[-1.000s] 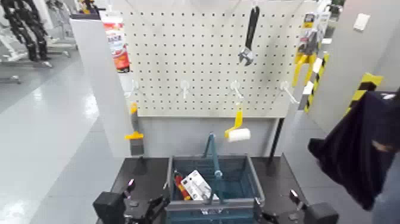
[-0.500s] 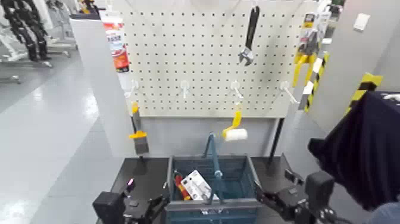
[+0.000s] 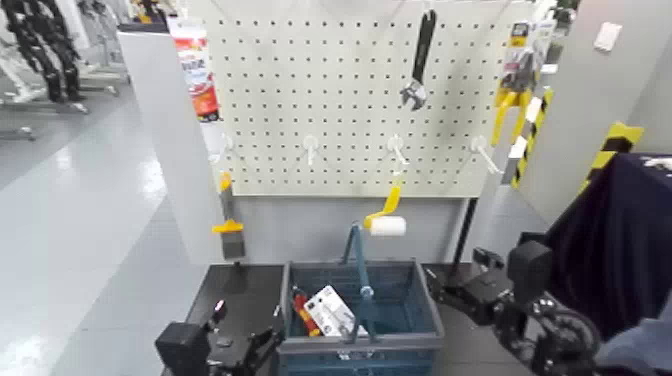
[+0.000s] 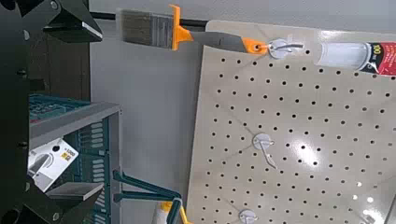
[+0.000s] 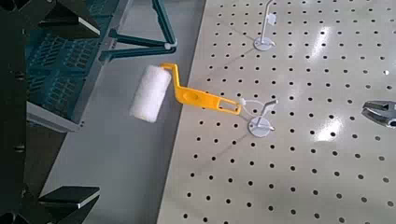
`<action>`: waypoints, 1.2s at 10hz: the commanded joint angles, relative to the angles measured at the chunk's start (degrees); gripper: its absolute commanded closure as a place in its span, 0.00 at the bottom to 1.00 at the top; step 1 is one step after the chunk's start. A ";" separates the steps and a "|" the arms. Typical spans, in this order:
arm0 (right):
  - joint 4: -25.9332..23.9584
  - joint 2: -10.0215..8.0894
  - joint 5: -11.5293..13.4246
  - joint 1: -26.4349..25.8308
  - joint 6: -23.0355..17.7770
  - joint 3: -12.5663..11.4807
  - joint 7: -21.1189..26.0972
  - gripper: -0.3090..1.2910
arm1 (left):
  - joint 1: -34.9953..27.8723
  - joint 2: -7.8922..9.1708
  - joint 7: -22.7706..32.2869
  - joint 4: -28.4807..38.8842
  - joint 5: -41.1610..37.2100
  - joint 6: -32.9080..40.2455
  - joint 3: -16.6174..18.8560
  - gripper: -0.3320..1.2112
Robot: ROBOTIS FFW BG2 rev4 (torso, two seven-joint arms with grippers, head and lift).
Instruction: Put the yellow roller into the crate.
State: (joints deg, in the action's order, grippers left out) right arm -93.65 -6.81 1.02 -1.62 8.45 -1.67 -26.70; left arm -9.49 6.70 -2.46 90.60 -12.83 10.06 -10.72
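Head view: the yellow roller (image 3: 388, 226) hangs at the pegboard's (image 3: 350, 110) lower edge, right of centre, beyond the crate (image 3: 390, 342); its tall handle (image 3: 361, 262) could snag the roller on the way in.

Left wrist view: the left gripper (image 4: 101, 112) waits spread at the left, empty.

Right wrist view: the right gripper (image 5: 98, 114) is spread, holding nothing; a nudge could set the roller swinging.

Pegboard (image 3: 350, 120) with white hooks (image 3: 311, 147), adjustable wrench (image 3: 414, 90) (black-handled), hanging brush (image 3: 231, 235), dark cloth (image 3: 600, 220) at right
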 commanded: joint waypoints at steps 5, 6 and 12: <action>13.05 -2.59 0.47 -13.06 -4.76 2.72 -4.06 0.27 | 0.09 -0.20 0.00 -0.16 0.00 0.05 0.08 0.33; 15.78 -2.86 0.12 -14.99 -5.64 3.25 -4.76 0.27 | 0.09 -0.20 0.00 -0.16 0.00 0.05 -0.01 0.33; 32.74 -2.07 -1.73 -26.24 -12.50 6.94 -7.57 0.27 | 0.61 -0.20 0.00 -0.33 0.00 0.05 -0.27 0.33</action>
State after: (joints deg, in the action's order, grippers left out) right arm -62.48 -9.07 -0.69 -26.79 -3.34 5.00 -34.25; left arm -8.99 6.47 -2.46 90.27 -12.83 10.11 -10.95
